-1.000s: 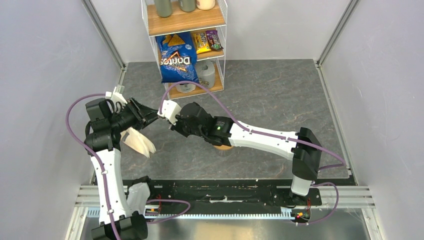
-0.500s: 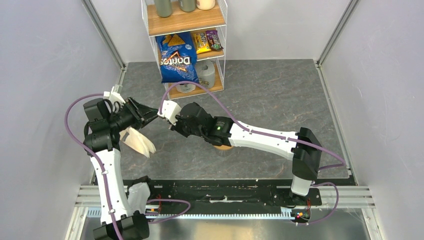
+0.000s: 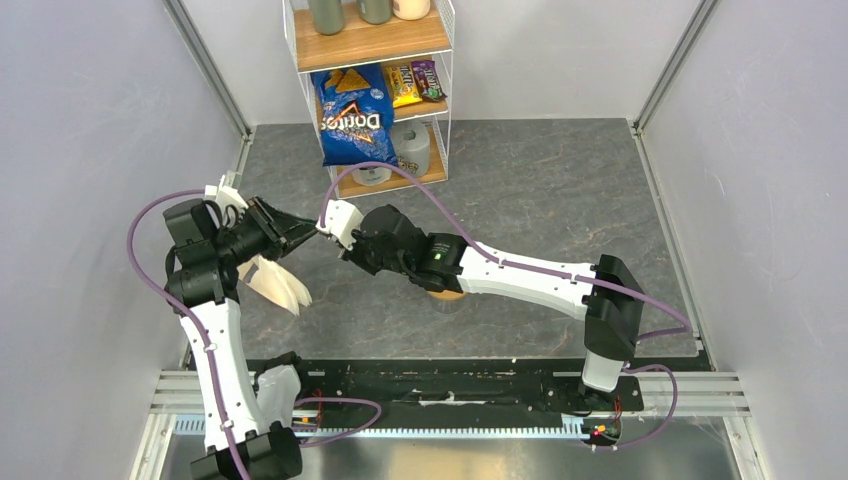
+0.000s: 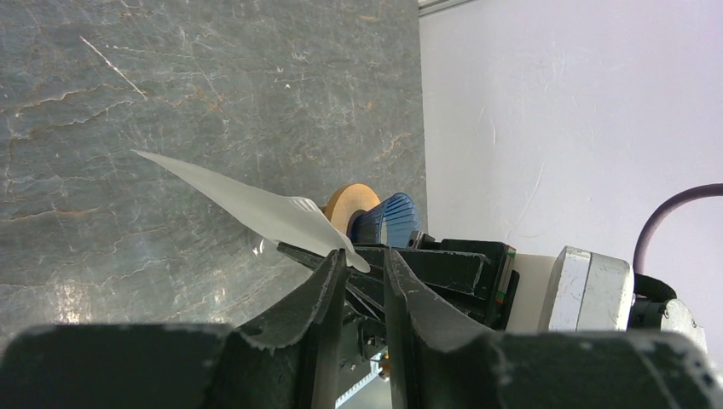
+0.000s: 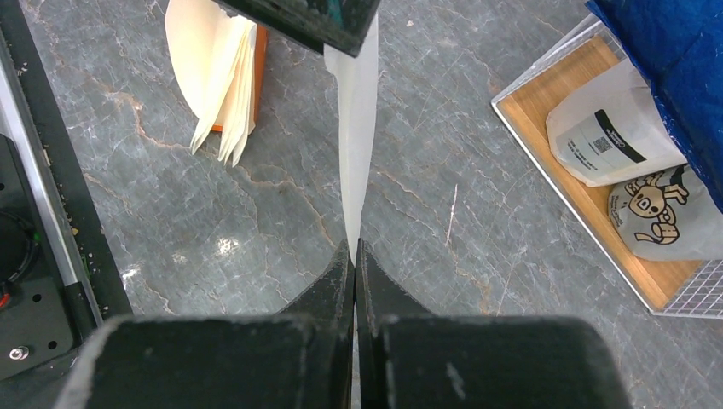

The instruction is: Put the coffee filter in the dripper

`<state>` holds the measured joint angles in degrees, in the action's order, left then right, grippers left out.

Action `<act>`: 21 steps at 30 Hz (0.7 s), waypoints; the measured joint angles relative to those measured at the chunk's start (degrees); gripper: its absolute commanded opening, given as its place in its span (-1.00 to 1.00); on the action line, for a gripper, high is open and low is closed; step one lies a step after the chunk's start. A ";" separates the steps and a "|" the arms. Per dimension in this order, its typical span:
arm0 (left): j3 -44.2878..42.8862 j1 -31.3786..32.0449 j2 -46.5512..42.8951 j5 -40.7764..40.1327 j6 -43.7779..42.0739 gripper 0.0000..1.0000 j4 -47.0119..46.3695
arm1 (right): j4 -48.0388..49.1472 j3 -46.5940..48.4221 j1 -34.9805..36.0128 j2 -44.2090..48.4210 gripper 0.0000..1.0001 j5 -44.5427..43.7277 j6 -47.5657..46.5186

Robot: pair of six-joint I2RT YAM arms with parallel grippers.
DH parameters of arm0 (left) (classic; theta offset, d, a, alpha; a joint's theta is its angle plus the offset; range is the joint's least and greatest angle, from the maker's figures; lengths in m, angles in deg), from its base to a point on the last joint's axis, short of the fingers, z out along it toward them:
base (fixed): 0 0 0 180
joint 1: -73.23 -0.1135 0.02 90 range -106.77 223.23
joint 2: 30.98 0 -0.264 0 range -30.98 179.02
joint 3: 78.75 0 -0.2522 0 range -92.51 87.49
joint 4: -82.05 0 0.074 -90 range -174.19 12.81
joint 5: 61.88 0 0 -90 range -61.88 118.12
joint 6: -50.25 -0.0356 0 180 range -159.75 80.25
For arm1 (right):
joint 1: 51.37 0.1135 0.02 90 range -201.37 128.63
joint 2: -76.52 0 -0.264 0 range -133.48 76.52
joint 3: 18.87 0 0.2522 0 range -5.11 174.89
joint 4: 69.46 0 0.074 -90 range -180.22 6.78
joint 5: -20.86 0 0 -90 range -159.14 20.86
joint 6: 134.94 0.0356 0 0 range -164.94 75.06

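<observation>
Grey marbled table [image 3: 560,200] is lying under both arms. Filter [image 5: 358,128] is hanging edge-on above it. Right gripper [image 5: 354,245] is pinching one end, jaws together on the paper. Left gripper [image 4: 362,256] is sitting at the other end, fingers slightly apart. Dripper [image 4: 392,217] is standing on its wooden ring [image 4: 348,204].

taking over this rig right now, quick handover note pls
left gripper: fingers slightly apart, one end of the coffee filter lies between them, not clamped.
right gripper: shut on the filter's other end, holding it above the table.
dripper: on the table on its wooden ring, by the right arm; the filter is not in it.
Done: filter is off the table.
Left: carry it to the dripper and seat it inside.
</observation>
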<state>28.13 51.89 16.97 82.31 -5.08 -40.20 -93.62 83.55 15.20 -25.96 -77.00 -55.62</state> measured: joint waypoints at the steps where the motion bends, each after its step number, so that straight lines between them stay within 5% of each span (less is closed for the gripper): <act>1: 0.00 -0.13 0.00 -0.02 0.00 -0.44 0.15 | -0.02 -0.07 -0.07 0.00 -1.00 0.02 0.17; 15: 0.00 -0.44 0.00 -0.09 -0.28 -0.96 0.44 | 0.00 -0.15 -0.68 0.37 -1.00 0.04 0.68; 21: 0.00 -0.46 -0.09 -0.13 -0.87 -0.96 0.68 | 0.00 -0.15 -0.79 0.39 -1.00 0.28 1.03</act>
<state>28.13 51.43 16.88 82.18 -5.95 -39.52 -93.62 83.40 14.41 -25.57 -76.71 -54.59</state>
